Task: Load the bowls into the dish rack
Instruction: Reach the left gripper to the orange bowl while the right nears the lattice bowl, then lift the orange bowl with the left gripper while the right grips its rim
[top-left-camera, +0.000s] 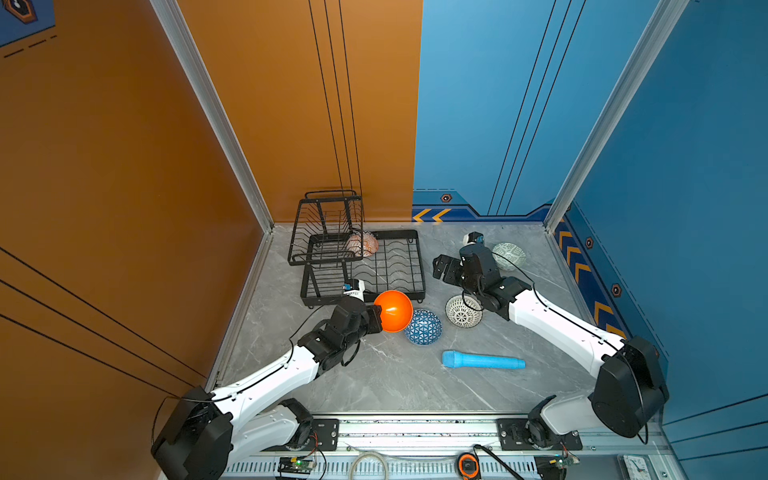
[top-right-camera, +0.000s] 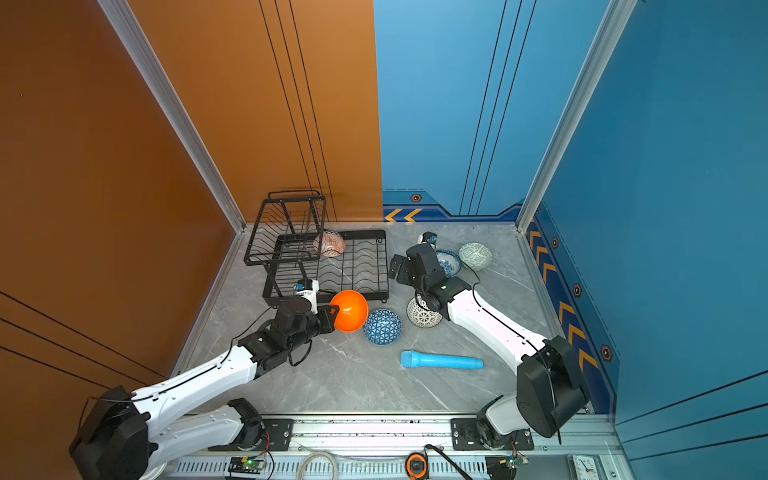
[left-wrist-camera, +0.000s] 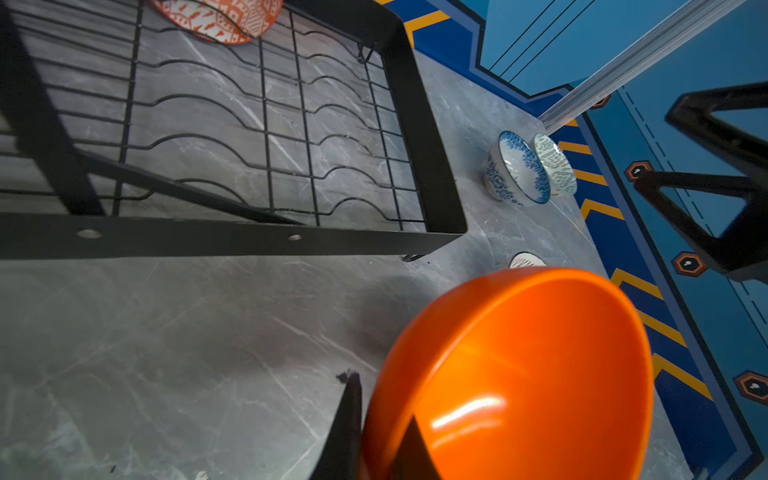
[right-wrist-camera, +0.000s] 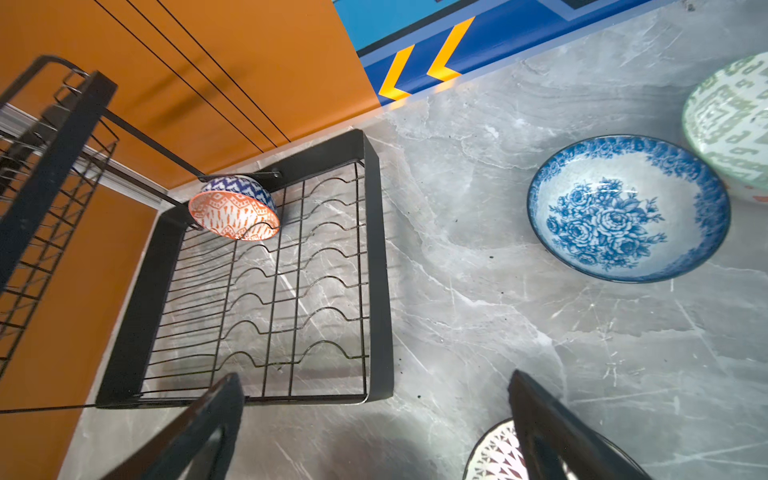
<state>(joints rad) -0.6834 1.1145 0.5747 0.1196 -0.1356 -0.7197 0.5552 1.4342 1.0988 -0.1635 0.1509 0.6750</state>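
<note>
Top views. The left gripper (top-left-camera: 376, 312) is clamped on the rim of the plain orange bowl (top-left-camera: 394, 311), held tipped on edge by the near right corner of the dish rack (top-left-camera: 419, 266). The orange-white diamond bowl (top-left-camera: 362, 244) is lodged inside it, far side. The blue triangle bowl (top-left-camera: 423, 328) and white dotted bowl (top-left-camera: 463, 311) are set on the table (top-left-camera: 374, 374), right of the orange one. The right gripper (top-left-camera: 444, 269) is held wide, right of the rack; the pale green bowl (top-left-camera: 509, 254) is seen beyond it.

Left wrist. The orange rim is pinched between two fingers (left-wrist-camera: 349, 428).

Right wrist. Nothing is held between the spread jaws; the floral bowl (right-wrist-camera: 627, 208) is seen upright beside the green one.
</note>
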